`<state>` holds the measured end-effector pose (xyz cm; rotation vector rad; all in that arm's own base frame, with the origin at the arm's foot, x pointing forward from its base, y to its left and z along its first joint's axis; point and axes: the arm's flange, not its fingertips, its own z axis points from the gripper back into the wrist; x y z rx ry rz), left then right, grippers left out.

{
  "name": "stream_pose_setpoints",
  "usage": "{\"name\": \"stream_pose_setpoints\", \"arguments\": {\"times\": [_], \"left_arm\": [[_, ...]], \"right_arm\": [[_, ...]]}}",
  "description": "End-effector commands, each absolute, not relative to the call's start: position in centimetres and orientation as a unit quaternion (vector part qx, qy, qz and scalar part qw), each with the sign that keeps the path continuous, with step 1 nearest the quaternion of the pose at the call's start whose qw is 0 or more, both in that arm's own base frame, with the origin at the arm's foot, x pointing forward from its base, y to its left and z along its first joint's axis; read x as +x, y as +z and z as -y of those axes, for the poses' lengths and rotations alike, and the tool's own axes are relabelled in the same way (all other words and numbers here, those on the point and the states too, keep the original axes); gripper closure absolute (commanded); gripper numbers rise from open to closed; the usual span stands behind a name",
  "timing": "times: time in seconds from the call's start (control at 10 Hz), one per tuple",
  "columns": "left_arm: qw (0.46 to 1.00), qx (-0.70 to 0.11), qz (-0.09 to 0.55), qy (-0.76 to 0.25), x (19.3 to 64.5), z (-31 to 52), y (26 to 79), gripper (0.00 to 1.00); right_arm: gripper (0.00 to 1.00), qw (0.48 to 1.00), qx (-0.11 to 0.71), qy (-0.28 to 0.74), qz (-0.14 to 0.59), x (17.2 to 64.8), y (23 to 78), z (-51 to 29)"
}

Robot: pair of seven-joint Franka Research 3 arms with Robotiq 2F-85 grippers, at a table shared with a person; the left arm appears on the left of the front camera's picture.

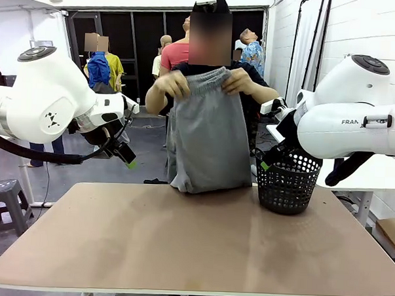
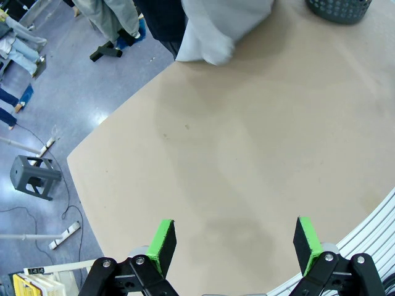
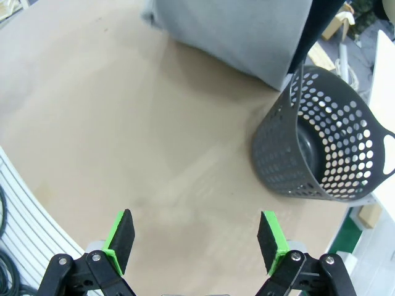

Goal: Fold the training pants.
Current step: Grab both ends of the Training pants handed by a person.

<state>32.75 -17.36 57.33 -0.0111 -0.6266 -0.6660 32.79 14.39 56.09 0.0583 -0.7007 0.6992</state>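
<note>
A person at the far side holds the light grey training pants [image 1: 207,132] up by the elastic waistband with both hands; the lower end rests on the table's far edge. The same grey cloth hangs at the top of the left wrist view [image 2: 219,28] and the right wrist view [image 3: 237,31]. My left gripper [image 1: 127,159] hovers open above the table's left side, well left of the pants. In its own view the left gripper [image 2: 234,242] has nothing between its green pads. My right gripper [image 3: 196,237] is open too, over bare table near the basket.
A dark perforated basket [image 1: 288,179] stands on the tan table [image 1: 193,239] at the far right, beside the pants. It also appears in the right wrist view [image 3: 327,148]. A grey stool [image 2: 34,176] stands on the floor left of the table.
</note>
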Motion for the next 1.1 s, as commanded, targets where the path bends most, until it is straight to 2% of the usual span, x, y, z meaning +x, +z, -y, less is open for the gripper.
{"name": "stream_pose_setpoints", "arguments": {"times": [0.0, 1.0], "left_arm": [[0.897, -0.008, 0.303, -0.323, 32.76, 17.44, 57.27, 0.0], [0.897, -0.008, 0.303, -0.323, 32.76, 17.44, 57.27, 0.0]], "right_arm": [[0.0, 0.88, 0.031, 0.336, 0.333, 32.92, 55.88, -14.42], [0.0, 0.88, 0.031, 0.336, 0.333, 32.92, 55.88, -14.42]]}}
